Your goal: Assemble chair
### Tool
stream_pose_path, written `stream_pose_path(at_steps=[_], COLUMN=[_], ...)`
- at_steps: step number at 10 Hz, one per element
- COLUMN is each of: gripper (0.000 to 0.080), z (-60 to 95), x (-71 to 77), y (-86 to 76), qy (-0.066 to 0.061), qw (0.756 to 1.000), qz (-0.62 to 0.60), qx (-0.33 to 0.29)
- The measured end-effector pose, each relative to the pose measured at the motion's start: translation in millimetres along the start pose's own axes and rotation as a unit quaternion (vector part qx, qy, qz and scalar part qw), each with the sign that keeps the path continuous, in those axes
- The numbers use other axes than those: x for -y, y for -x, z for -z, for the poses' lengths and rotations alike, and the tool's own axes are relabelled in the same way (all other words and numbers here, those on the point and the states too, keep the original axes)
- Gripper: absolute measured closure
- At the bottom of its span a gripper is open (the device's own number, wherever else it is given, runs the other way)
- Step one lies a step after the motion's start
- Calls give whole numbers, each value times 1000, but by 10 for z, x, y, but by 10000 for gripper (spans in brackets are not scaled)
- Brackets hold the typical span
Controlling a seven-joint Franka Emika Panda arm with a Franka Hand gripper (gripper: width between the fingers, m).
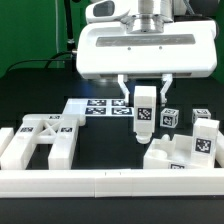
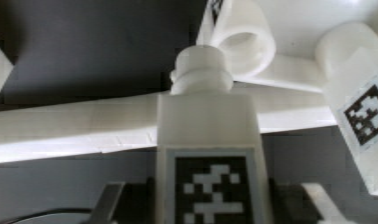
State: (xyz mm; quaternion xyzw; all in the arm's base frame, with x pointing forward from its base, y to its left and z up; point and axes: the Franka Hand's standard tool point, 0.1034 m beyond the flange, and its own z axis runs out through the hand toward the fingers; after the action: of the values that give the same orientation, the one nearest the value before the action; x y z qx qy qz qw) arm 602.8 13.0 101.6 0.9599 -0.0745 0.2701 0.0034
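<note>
Your gripper (image 1: 146, 97) is clamped on a tagged white chair post (image 1: 145, 118), held upright, peg end down, likely for plugging into the blocky seat (image 1: 182, 150) at its four o'clock; the flat frame (image 1: 40, 140) lies at eight o'clock

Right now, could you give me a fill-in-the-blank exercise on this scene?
1. The tool is ___ on a tagged white part.
2. The flat frame lies toward the exterior view's ___.
3. The blocky seat lies toward the exterior view's ___.
Missing words: shut; left; right.
</note>
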Motion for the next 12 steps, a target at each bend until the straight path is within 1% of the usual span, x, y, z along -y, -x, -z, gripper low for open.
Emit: stream_pose_path(at_steps=[1,3,5,8,12], gripper=[515,515,515,515,515], z=[-9,-99,-150,-165,-186], x=[12,199,261,268,213], y=[3,-16,59,49,54], qy=[0,-7,-8,-7,-4], qw=[1000,1000,1000,1000,1000], qz=[1,14,20,23,29], qx=[0,-1,3,-9,-8])
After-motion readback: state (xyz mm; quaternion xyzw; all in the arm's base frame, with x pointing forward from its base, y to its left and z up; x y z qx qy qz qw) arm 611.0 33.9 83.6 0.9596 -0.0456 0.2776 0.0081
